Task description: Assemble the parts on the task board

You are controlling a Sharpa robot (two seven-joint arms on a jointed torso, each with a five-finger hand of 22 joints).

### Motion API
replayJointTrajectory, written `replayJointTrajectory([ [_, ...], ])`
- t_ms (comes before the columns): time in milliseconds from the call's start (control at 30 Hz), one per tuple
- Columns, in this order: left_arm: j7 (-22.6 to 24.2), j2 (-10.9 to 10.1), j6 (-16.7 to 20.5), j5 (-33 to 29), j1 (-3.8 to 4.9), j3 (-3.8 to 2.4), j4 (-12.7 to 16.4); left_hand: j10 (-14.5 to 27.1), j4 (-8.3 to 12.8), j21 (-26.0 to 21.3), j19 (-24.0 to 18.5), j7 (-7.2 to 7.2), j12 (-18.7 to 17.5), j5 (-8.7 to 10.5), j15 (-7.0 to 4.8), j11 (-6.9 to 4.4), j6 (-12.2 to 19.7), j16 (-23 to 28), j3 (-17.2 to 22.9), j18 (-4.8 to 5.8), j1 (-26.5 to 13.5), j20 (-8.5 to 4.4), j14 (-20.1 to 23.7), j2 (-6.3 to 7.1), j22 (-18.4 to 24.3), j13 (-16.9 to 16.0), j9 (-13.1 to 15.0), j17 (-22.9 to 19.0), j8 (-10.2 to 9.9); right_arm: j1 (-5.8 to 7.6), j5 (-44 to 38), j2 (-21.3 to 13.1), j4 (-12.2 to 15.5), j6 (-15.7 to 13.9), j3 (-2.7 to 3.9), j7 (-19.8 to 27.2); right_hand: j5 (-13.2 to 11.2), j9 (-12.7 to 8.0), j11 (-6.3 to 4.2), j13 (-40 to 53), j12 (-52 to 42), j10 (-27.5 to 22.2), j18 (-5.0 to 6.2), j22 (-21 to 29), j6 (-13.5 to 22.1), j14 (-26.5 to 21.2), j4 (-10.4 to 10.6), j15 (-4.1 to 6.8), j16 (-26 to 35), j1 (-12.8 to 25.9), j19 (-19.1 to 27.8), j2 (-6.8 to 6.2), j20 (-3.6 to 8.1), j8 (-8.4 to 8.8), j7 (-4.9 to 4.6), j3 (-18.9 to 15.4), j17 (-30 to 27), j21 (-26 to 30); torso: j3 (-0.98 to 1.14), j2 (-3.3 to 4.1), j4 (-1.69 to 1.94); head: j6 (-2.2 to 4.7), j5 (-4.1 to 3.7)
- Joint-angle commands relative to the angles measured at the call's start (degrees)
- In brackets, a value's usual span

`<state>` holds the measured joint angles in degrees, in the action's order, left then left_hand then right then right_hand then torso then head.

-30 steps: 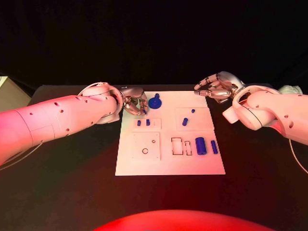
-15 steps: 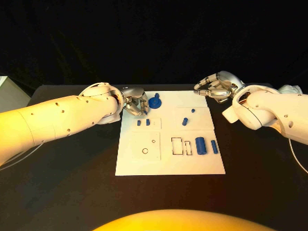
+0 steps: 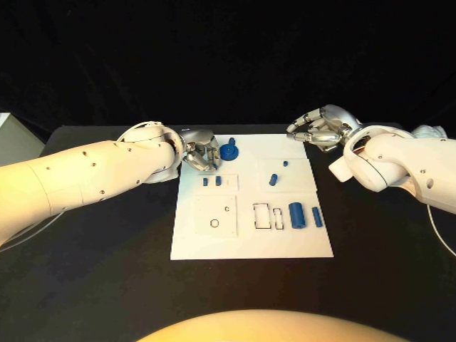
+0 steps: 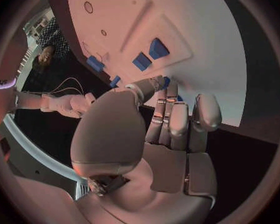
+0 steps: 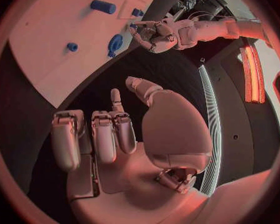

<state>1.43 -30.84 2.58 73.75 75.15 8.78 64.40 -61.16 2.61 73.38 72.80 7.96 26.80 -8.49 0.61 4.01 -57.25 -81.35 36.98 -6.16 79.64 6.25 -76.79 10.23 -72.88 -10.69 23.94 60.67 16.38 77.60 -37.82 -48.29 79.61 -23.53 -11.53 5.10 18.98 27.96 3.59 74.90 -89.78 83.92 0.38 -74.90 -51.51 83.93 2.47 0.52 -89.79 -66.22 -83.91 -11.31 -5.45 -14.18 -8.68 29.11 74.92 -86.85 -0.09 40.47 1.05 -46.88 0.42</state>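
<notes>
A: Where's the left hand?
B: At the task board's far left corner, fingers curled beside the round blue part; whether it's pinching that part, I cannot tell

A: And the right hand?
B: Off the board's far right corner above the desk, fingers curled in, holding nothing

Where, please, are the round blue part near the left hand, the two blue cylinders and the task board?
round blue part (image 3: 229, 152), head view, its disc.
two blue cylinders (image 3: 297, 215), head view, larger one's middle.
task board (image 3: 251, 246), head view, bare near edge.
</notes>
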Motion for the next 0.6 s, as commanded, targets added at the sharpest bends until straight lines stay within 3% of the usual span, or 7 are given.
replayJointTrajectory([
  [33,-0.9,0.4,-2.5,1.0,-0.22,0.27,0.0,-0.4,0.0,-0.2,0.0,-0.01,-0.5,-0.03,-0.17,0.11,-0.3,-0.3,-0.4,0.54,-0.5,0.11,-0.1,-0.08,0.3,0.0,0.1,-0.2,0.0,-0.01,-0.3,0.0,0.1,0.4,0.01,0.6,0.4,0.1,0.12,15.1,-0.2,6.1,0.46,-13.2,-0.4,6.1,0.2,-0.16,-0.2,-0.4,-4.6,-0.06,-0.12,0.23,0.17,0.0,15.1,0.2,-0.04,0.00,-0.02,-0.02,0.03],
  [300,-1.5,0.4,-2.7,1.4,-0.24,0.99,-0.3,0.5,0.1,-0.8,-0.6,0.15,-1.7,-0.14,0.03,0.42,0.1,-0.1,-0.4,0.41,-0.6,0.15,0.3,-0.19,0.9,0.1,0.1,-0.8,-0.7,-0.01,-0.3,0.0,0.1,0.4,0.01,0.6,0.4,0.1,0.12,15.1,-0.2,6.1,0.46,-13.2,-0.4,6.1,0.2,-0.16,-0.2,-0.4,-4.6,-0.06,-0.12,0.23,0.17,0.0,15.1,0.2,-0.06,0.01,0.00,-0.15,-0.10],
  [600,-0.7,0.4,-1.5,1.3,-0.25,1.16,-0.1,0.5,0.3,-0.8,-0.6,0.22,-2.1,-0.15,0.09,0.50,0.2,-0.1,-0.2,0.43,-0.4,0.20,0.3,-0.32,0.8,0.1,0.1,-0.6,-0.9,-0.01,-0.3,0.0,0.0,0.5,0.01,0.6,0.4,0.1,0.12,15.1,-0.2,6.1,0.46,-13.2,-0.4,6.1,0.2,-0.16,-0.2,-0.4,-4.6,-0.06,-0.12,0.23,0.17,0.0,15.1,0.2,-0.09,-0.01,0.01,-0.26,-0.05],
])
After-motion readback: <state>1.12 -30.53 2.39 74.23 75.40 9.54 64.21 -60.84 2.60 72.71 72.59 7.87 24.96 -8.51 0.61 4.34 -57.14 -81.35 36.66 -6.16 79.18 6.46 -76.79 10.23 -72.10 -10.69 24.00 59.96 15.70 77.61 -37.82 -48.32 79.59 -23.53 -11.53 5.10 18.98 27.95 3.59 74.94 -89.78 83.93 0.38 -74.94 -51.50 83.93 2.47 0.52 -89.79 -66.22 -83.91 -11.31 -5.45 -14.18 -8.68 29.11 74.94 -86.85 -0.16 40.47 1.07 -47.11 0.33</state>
